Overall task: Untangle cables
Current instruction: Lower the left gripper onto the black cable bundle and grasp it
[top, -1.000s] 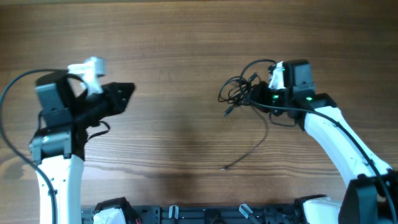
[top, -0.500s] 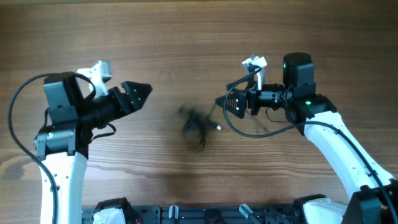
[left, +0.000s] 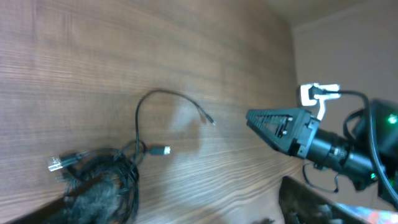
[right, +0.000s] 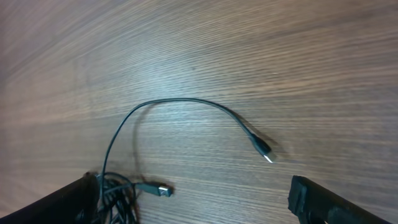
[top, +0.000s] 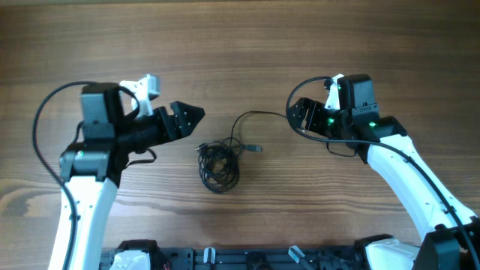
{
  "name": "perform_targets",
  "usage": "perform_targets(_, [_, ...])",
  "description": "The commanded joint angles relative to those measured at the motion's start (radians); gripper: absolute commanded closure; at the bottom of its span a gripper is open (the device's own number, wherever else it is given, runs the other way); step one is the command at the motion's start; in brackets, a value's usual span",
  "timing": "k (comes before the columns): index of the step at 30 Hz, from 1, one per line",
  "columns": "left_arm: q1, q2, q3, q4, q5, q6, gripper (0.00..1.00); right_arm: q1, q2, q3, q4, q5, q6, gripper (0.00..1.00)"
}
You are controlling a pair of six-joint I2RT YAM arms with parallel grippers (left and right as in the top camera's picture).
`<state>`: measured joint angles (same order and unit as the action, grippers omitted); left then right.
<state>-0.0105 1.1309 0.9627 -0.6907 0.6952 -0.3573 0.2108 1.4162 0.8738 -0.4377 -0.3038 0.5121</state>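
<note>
Wood-grain table [top: 240,45] surface, otherwise bare around the work. Left gripper [top: 196,116]: jaws spread wide, nothing held. Right gripper [top: 295,116]: jaws likewise wide apart, nothing held. Cables [top: 218,163] lie as a small tangled bundle on the table between the two grippers, nearer the left one and clear of both. One loose cord [right: 180,102] arcs out from the bundle towards the right gripper; its plug end [right: 264,153] rests just ahead of the open jaws, not touching.

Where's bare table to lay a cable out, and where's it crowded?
Bare: the far strip of table beyond both arms, and the near patch between the cables and the right arm. Crowded: the middle, where the cables lie between left gripper and right gripper.
</note>
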Motion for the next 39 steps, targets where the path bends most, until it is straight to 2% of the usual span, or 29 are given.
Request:
perform_targets(1, [-0.074,0.083,0.01,-0.011,-0.111,-0.107,0.27,0.003,-0.012,0.001,-0.003,0.047,0.045,0.0])
perform_targets(4, [-0.139,0.165,0.01,-0.031,-0.225,-0.227,0.23,0.003,-0.012,0.001,-0.003,0.041,0.045,0.0])
perform_targets(9, [-0.232,0.312,0.01,-0.08,-0.264,-0.31,0.27,0.003,-0.012,0.001,-0.017,0.041,0.044,0.0])
perform_targets(13, [-0.281,0.431,0.01,-0.187,-0.41,-0.362,0.29,0.003,-0.012,0.001,-0.031,0.041,0.037,0.0])
perform_targets(17, [-0.305,0.547,0.01,-0.237,-0.415,-0.362,0.69,0.003,-0.012,0.001,-0.032,0.041,0.037,0.0])
perform_targets(18, [-0.311,0.566,0.01,-0.25,-0.417,-0.362,0.74,0.003,-0.012,0.001,-0.032,0.041,0.037,0.0])
perform_targets(20, [-0.322,0.587,0.01,-0.262,-0.417,-0.361,0.75,0.003,-0.012,0.001,-0.035,0.041,0.037,0.0])
perform_targets(21, [-0.329,0.594,0.01,-0.264,-0.417,-0.361,0.82,0.003,-0.012,0.001,-0.036,0.041,0.037,0.0])
perform_targets(23, [-0.349,0.603,0.01,-0.264,-0.42,-0.356,0.85,0.003,-0.012,0.001,-0.036,0.041,0.036,0.0])
perform_targets(25, [-0.377,0.609,0.009,-0.264,-0.439,-0.355,0.82,0.003,-0.012,0.001,-0.036,0.041,0.032,0.0])
perform_targets(26, [-0.391,0.61,0.006,-0.264,-0.446,-0.355,0.72,0.003,-0.012,0.001,-0.036,0.04,0.026,0.0])
perform_targets(27, [-0.406,0.611,0.003,-0.264,-0.452,-0.355,0.57,0.003,-0.012,0.001,-0.036,0.037,0.013,0.0])
perform_targets(29, [-0.436,0.613,-0.002,-0.263,-0.455,-0.358,0.43,0.003,-0.012,0.001,-0.036,0.012,-0.021,0.01])
perform_targets(31, [-0.462,0.613,-0.008,-0.253,-0.455,-0.359,0.34,0.003,-0.012,0.001,-0.036,-0.021,-0.046,0.0])
perform_targets(33, [-0.484,0.613,-0.019,-0.236,-0.459,-0.359,0.35,0.003,-0.012,0.001,-0.036,-0.039,-0.046,0.0])
perform_targets(36, [-0.513,0.613,-0.043,-0.167,-0.468,-0.355,0.67,0.002,-0.012,0.001,-0.036,-0.042,-0.045,0.0])
perform_targets(37, [-0.521,0.613,-0.049,-0.141,-0.475,-0.354,0.85,0.002,-0.012,0.001,-0.036,-0.042,-0.045,0.0])
perform_targets(38, [-0.529,0.613,-0.054,-0.103,-0.489,-0.354,0.96,0.002,-0.012,0.001,-0.036,-0.042,-0.045,0.0])
perform_targets(39, [-0.539,0.613,-0.055,-0.05,-0.504,-0.344,0.96,0.003,-0.012,0.001,-0.035,-0.042,-0.045,0.0])
